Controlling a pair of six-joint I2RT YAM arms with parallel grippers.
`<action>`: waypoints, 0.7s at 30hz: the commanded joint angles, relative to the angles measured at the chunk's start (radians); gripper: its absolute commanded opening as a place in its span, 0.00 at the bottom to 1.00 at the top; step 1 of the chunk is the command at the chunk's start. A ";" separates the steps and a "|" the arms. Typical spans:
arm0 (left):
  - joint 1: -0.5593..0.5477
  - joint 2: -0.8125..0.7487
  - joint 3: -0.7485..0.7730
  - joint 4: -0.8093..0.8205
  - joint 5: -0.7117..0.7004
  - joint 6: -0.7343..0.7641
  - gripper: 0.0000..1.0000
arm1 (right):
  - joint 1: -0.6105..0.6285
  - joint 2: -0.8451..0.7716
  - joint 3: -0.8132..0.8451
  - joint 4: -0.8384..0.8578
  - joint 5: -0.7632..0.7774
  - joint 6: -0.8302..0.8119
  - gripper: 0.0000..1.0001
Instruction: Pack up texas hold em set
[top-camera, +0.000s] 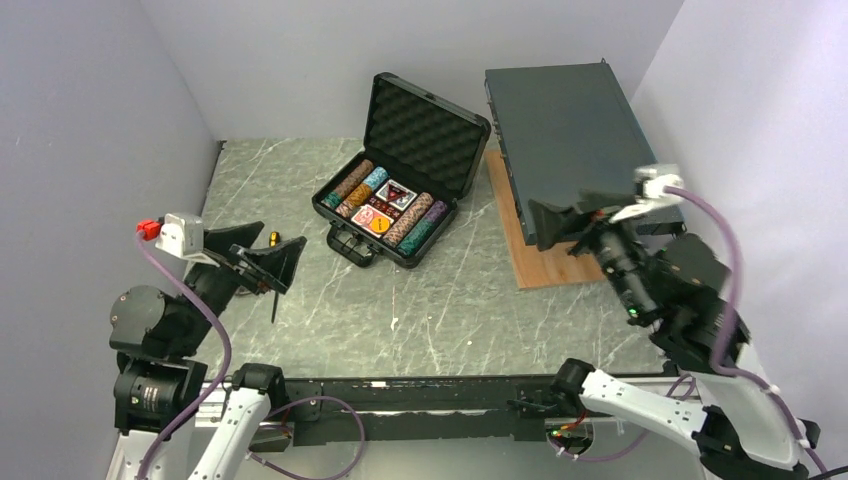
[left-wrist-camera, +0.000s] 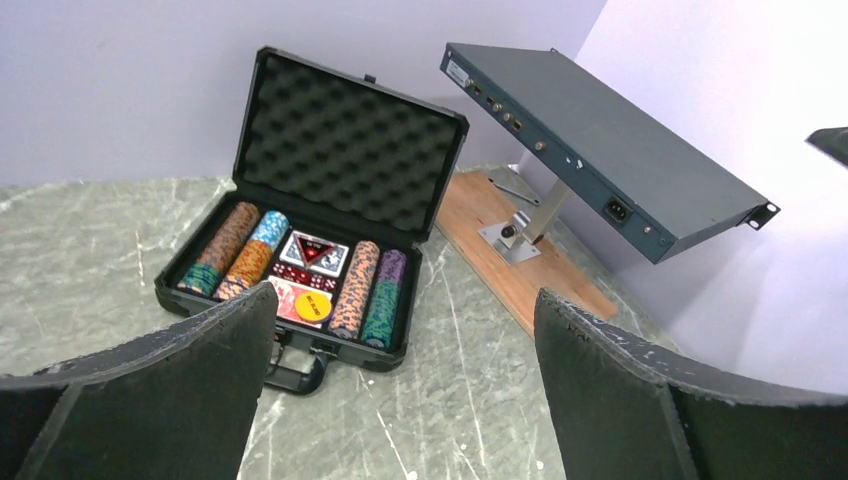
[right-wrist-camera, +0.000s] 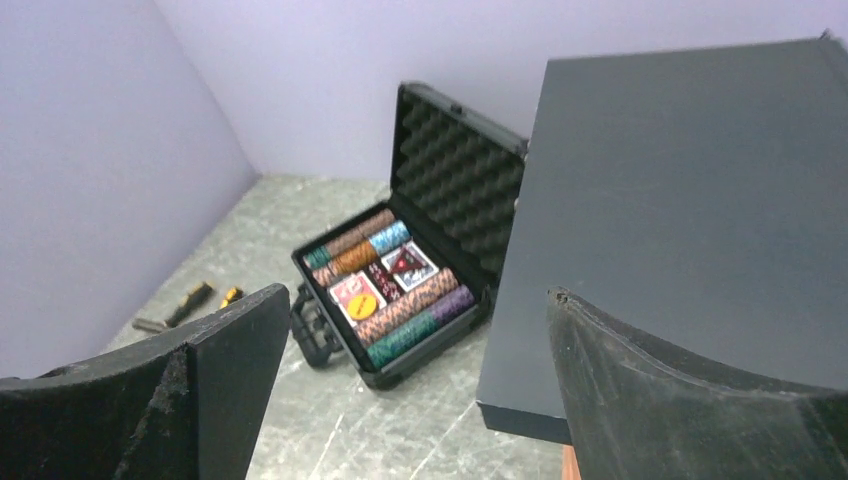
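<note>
The open poker case (top-camera: 400, 205) sits on the desk (top-camera: 480, 300) in the upper middle of the top view, well apart from both my hands. It is one case. Its lid (top-camera: 425, 125) stands up at the back, lined with egg-crate foam, and one carry handle (top-camera: 350, 248) points toward the bottom of the frame.

Inside I count four rows of poker chips (left-wrist-camera: 228, 250), two along the left and two along the right. Between them lie two card decks (left-wrist-camera: 312, 252), the nearer one red with one yellow round button (left-wrist-camera: 318, 305) on it. A strip of small red pieces lies between the decks, too small to count.

Right of the case, just beside it, one dark grey metal box (top-camera: 570, 130) leans tilted on a stand over one wooden board (top-camera: 530, 260). In my right wrist view it fills the right half and covers the lid's right edge.

Two small yellow-and-dark tools (right-wrist-camera: 190, 302) lie at the desk's left edge, near my left hand.

My left hand (top-camera: 265, 255) hangs at the left with its fingers wide, holding nothing. My right hand (top-camera: 575, 222) is in front of the grey box, also spread wide and empty.
</note>
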 joint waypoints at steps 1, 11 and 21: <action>0.004 0.047 -0.021 -0.024 -0.003 -0.061 0.99 | 0.000 0.171 -0.056 0.010 -0.023 0.032 1.00; 0.004 0.156 -0.065 -0.145 0.047 -0.112 0.99 | -0.017 0.784 0.150 0.327 0.234 -0.326 1.00; 0.003 0.120 -0.135 -0.167 0.073 -0.093 0.99 | -0.155 1.494 0.737 0.464 0.417 -0.907 0.99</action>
